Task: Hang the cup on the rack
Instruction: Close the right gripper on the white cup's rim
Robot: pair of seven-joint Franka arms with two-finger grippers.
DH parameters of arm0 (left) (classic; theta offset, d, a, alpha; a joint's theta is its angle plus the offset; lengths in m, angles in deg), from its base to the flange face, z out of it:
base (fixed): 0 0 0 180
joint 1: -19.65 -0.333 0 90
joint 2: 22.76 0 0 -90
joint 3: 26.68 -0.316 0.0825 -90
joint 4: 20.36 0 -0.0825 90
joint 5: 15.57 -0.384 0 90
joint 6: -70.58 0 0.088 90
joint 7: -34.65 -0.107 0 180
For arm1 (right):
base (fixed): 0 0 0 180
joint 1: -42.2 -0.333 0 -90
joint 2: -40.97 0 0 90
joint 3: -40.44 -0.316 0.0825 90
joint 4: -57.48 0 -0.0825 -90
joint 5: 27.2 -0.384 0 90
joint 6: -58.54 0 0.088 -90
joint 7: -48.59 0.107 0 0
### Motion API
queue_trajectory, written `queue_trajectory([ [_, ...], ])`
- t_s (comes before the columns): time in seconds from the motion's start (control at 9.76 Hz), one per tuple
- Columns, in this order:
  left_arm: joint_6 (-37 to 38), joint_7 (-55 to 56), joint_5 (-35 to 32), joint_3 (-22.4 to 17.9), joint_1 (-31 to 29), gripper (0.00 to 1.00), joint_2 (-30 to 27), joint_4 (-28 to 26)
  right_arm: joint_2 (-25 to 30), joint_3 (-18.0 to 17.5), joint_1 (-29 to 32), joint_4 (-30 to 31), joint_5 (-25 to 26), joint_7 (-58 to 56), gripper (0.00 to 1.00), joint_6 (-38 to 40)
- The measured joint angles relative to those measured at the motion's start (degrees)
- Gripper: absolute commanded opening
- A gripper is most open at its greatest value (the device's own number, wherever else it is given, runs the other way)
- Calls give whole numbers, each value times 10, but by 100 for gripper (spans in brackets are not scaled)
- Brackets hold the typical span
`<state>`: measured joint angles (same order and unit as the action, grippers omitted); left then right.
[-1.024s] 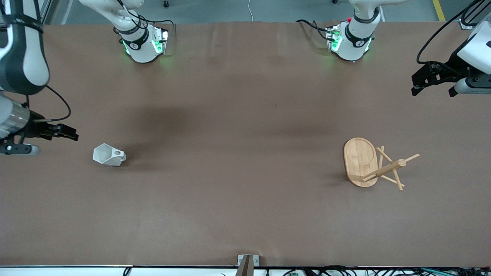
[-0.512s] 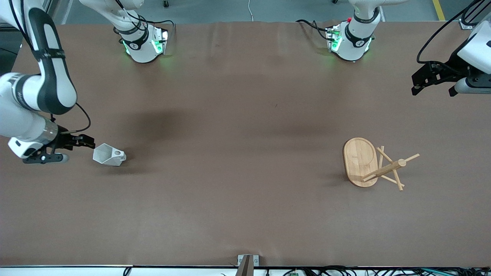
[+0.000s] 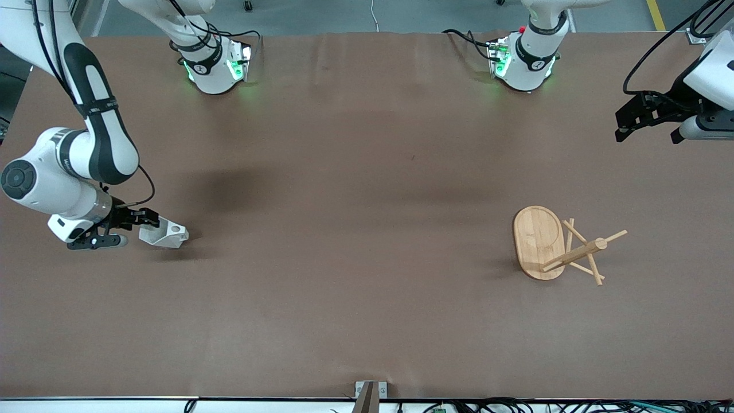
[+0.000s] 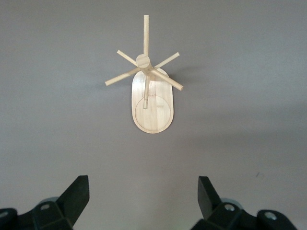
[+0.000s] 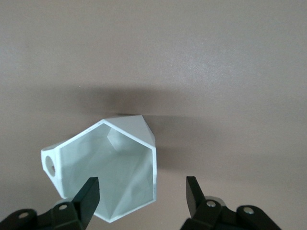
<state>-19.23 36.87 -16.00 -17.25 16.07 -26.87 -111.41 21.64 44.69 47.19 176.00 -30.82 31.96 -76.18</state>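
The white faceted cup (image 3: 165, 234) stands upright on the brown table near the right arm's end, its open mouth toward my right gripper. My right gripper (image 3: 144, 219) is open at the cup's rim; in the right wrist view the cup (image 5: 112, 167) sits close to the fingertips, one wall of its rim between them, my right gripper (image 5: 143, 194) not closed on it. The bamboo rack (image 3: 559, 245) stands toward the left arm's end; it also shows in the left wrist view (image 4: 149, 88). My left gripper (image 3: 636, 123) is open and waits above the table's edge, away from the rack.
The table is covered with brown paper. The two arm bases (image 3: 212, 63) stand along the edge farthest from the front camera. A small metal bracket (image 3: 370, 390) sits at the table's nearest edge.
My right gripper has come down to the cup's open rim. The cup, the rack and the left arm have not moved.
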Motion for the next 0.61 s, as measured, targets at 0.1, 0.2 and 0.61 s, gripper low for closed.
queue_trajectory([
  [0.1, 0, 0, 0, 0, 0, 100, 0, 0, -5, 0, 0, 0, -2, 0, 46, -10],
  [0.2, 0, 0, 0, 0, 0, 100, 0, 0, -8, 0, 0, 0, -2, -1, 27, -21],
  [0.61, 1, 0, 0, 0, 0, 100, 0, 0, -10, 0, 0, -9, -6, -7, 0, -30],
])
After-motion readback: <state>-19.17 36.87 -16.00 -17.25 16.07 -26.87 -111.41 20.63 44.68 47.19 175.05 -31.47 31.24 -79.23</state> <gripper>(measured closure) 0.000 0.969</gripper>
